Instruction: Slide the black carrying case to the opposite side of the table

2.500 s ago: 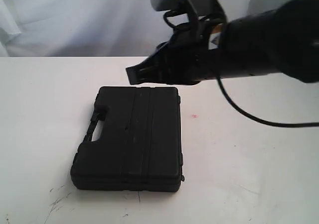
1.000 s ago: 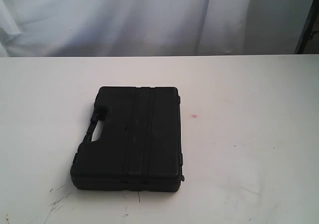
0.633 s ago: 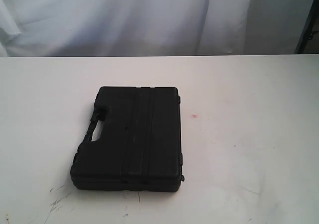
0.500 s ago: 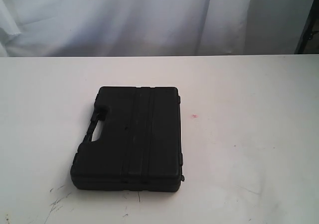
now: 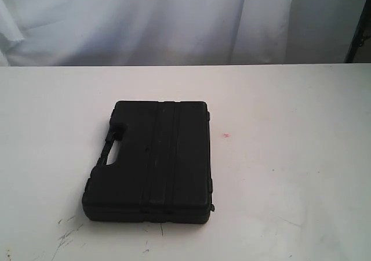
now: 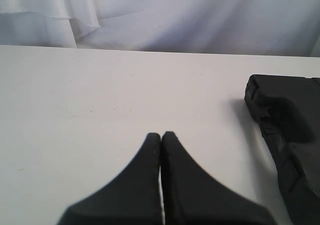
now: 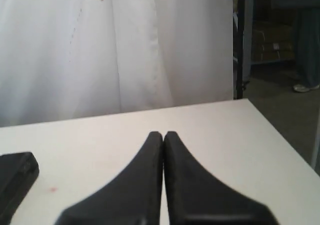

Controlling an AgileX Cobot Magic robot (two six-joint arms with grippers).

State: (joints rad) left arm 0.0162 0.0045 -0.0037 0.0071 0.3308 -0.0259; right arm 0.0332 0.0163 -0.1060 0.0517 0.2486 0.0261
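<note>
Tabletop dominates: one white table [image 5: 301,156] fills the lower two thirds of the exterior view, under one pale curtain [image 5: 145,23] across the top. One black carrying case [image 5: 152,159] lies flat and closed, left of centre in that frame, its handle [image 5: 109,151] on its left edge. Nothing touches it, and no arm shows in the exterior view.

Two pincers appear, each only in its own wrist view. The left gripper [image 6: 161,135] and the right gripper [image 7: 163,134] both have their jaws pressed together on nothing, and both are apart from the case.

The push looks already done. With the case on the left, the far side is probably the left. A good push would set closed fingers low against the middle of the wall opposite the handle and drive level, so the case slides straight rather than pivoting.

One patch of dark scuff marks [image 5: 66,232] sits at lower left. One red spot [image 5: 226,136] lies just right of the case.
</note>
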